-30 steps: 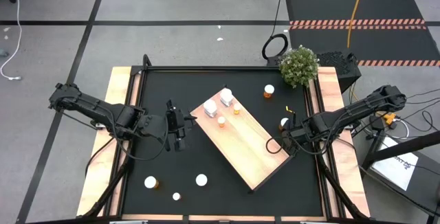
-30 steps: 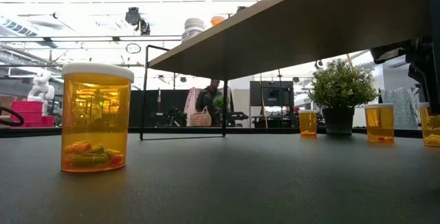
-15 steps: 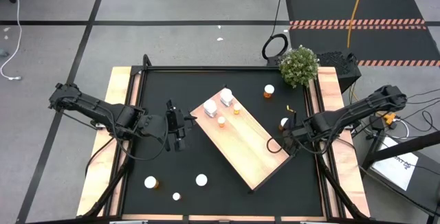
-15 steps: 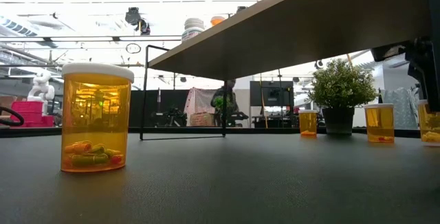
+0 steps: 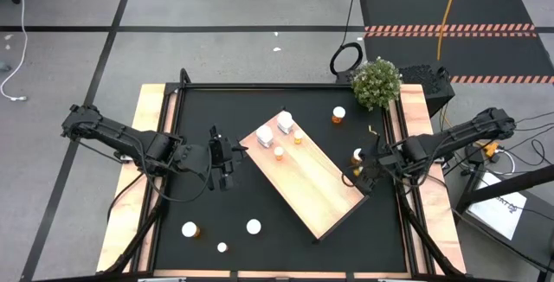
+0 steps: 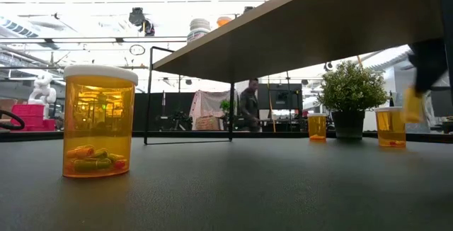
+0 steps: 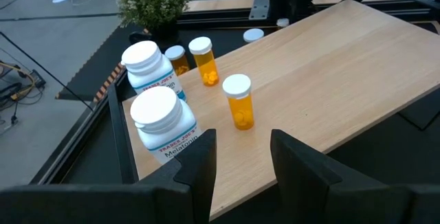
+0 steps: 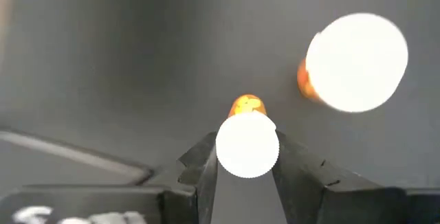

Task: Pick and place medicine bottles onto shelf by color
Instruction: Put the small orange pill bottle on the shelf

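Observation:
The light-wood shelf [image 5: 303, 178] stands slantwise mid-table. On its far-left end stand two white bottles [image 7: 155, 107] and two orange bottles [image 7: 238, 100]. My left gripper [image 7: 240, 159] hovers open just left of that end, nothing between its fingers. At the shelf's right side my right gripper [image 5: 358, 170] is shut on a small orange bottle with a white cap [image 8: 247, 145], above the black mat. Another orange bottle [image 8: 356, 62] stands on the mat below it, and one more [image 5: 338, 114] stands farther back. My right gripper pinches the bottle between its two fingers [image 8: 203, 172], one on either side of the white cap's rim [image 8: 224, 148]. The fingers come steeply from above, pointing down. The bottle hangs cap up, clear of the mat, its orange body [image 8: 246, 105] peeking out past the cap.
A potted plant [image 5: 376, 83] stands at the far right corner. Three more bottles [image 5: 190, 228], [image 5: 253, 227], [image 5: 222, 247] stand near the front left, one close to the low camera [image 6: 99, 121]. A black frame [image 5: 182, 87] borders the mat. A person [image 6: 249, 107] walks in the room behind.
My right gripper has risen and tipped a little, drifting slightly toward the near edge, still shut. The orange bottle in it has lifted off the mat and now hangs clear. The person in the background has walked to the right.

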Robot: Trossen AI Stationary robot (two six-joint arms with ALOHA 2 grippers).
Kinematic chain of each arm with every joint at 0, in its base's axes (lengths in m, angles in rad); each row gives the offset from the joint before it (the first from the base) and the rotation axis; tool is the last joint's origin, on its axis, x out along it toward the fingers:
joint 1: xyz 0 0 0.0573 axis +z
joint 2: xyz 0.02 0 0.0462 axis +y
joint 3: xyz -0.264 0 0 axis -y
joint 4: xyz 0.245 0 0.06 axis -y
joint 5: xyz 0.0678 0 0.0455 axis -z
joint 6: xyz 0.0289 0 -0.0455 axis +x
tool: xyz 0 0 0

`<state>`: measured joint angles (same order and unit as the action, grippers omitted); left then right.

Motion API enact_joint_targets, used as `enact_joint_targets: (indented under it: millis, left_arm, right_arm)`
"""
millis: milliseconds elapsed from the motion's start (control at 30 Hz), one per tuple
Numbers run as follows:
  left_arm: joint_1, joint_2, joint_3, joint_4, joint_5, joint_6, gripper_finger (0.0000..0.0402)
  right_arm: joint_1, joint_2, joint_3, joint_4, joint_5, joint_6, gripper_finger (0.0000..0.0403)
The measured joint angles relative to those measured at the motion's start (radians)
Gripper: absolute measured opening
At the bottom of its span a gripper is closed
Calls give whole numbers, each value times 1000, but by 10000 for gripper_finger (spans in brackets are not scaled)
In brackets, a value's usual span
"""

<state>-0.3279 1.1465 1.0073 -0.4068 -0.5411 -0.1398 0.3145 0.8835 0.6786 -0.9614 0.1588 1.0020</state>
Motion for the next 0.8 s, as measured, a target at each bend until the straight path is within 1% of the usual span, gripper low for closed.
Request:
enact_joint_targets:
  millis: [133,433,633,800]
  left_arm:
    - [0,0,0,0,0,0,141]
    - [0,0,0,1,0,0,141]
    - [0,0,0,1,0,0,141]
    - [0,0,0,5,0,0,141]
  right_arm:
    - [0,-19,70,0,78,-47,116]
    - [-41,-19,231,-24,156,-200,116]
    - [-96,0,325,-14,154,-335,116]
    - [-145,64,441,-16,153,-482,116]
